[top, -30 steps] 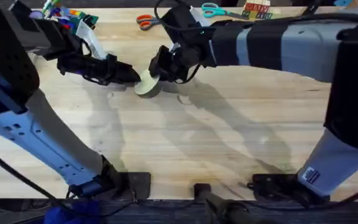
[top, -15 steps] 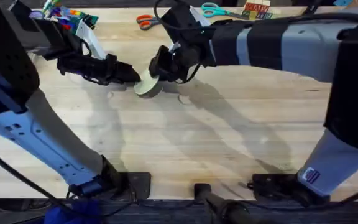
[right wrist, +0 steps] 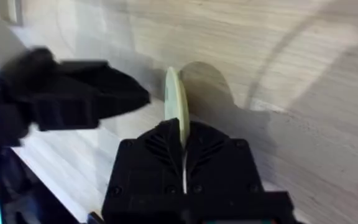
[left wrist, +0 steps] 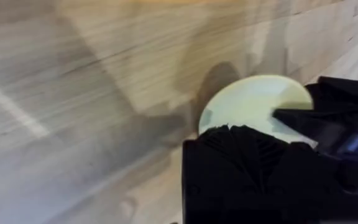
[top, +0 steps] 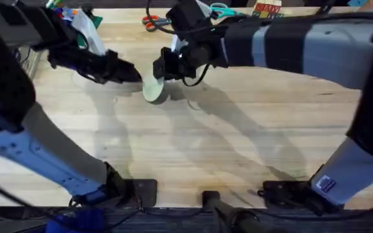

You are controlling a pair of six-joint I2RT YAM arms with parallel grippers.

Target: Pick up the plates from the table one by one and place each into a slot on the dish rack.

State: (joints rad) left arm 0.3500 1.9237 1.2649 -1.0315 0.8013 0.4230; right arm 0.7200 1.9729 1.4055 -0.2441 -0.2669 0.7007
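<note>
Tabletop [top: 193, 149], light wood planks, carries the scene. Right gripper [top: 158, 67] reaches in from the right; its fingers [right wrist: 160, 152] are clamped on the pale yellow-cream plate [top: 152, 88], which stands on edge between them (rim seen edge-on from the right wrist). Plate hangs just below those fingertips, near the tabletop; contact cannot be told. Left gripper [top: 132, 72] sits just beside the plate, opposite the right fingers; its fingers are closed.

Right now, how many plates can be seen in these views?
1. A pale yellow-cream plate stands on edge above the table, pinched in the right gripper, with the left gripper just beside it. Others may lie outside the views.
</note>
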